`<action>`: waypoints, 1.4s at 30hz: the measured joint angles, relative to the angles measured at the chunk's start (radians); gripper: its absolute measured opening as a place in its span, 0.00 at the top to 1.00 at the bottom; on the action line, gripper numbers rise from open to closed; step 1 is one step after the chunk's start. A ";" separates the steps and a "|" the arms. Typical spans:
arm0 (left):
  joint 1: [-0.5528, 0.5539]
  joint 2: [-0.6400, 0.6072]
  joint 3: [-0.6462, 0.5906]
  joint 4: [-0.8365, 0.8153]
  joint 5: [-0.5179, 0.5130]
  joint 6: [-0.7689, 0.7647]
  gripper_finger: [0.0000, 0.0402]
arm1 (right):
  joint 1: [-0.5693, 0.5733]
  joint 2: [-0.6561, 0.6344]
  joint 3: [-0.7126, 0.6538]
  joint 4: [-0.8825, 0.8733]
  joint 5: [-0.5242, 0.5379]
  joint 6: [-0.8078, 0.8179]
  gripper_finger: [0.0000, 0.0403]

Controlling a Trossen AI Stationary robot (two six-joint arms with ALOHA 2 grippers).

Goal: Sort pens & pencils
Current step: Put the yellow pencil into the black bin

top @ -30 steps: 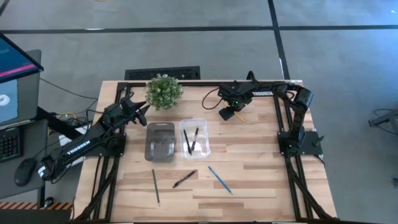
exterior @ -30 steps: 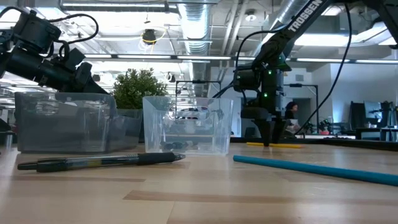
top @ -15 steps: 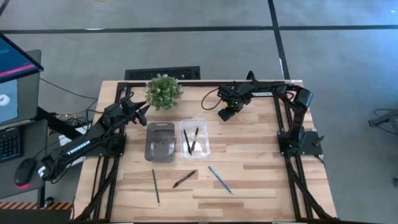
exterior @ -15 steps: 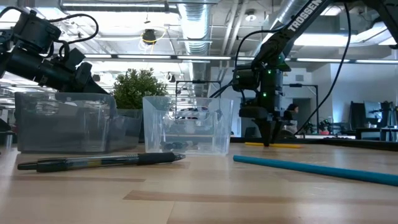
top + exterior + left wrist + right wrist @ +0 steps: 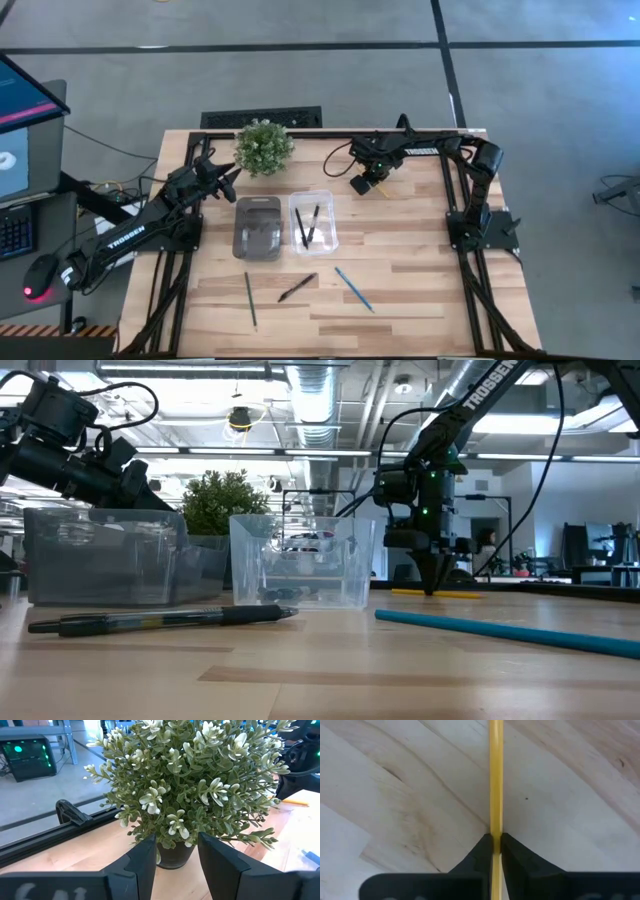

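From above, you've two pens [image 5: 307, 227] binned in the clear tray [image 5: 314, 199], one pen [image 5: 297, 288] plus green pencil [image 5: 250, 299] and blue pencil [image 5: 354, 288] left on the tabletop [image 5: 420, 280]; right wrist: right gripper [image 5: 497, 844] jaws pinch the yellow pencil [image 5: 495, 775]; left gripper [image 5: 174, 851] jaws spread by the plant [image 5: 190, 775].

Right gripper [image 5: 433, 588]: tips down on the wooden table [image 5: 320, 680], pinched onto the thin yellow pencil [image 5: 440, 593] lying flat.
Left gripper [image 5: 125, 485]: raised beside the green potted plant.
Clear plastic bin [image 5: 300, 560]: beside the grey one, dark items inside.
Black pen [image 5: 160, 619]: lying in front of both bins.
Long blue pencil [image 5: 510, 632]: lying on the table, apart from the pen.
Green potted plant [image 5: 222, 500]: behind the bins.
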 joint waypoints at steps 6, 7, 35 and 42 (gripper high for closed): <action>0.000 0.000 0.000 0.000 0.000 0.000 0.66 | 0.002 0.000 0.000 -0.001 0.020 -0.001 0.88; 0.000 0.000 0.000 0.000 0.000 0.000 0.66 | 0.002 0.000 0.000 -0.001 0.020 -0.001 0.88; 0.000 0.000 0.000 0.000 0.000 0.000 0.66 | 0.014 0.007 0.041 -0.055 0.028 -0.007 0.88; 0.000 0.000 0.000 0.000 0.000 0.000 0.66 | 0.047 0.007 0.109 -0.088 0.017 -0.026 0.89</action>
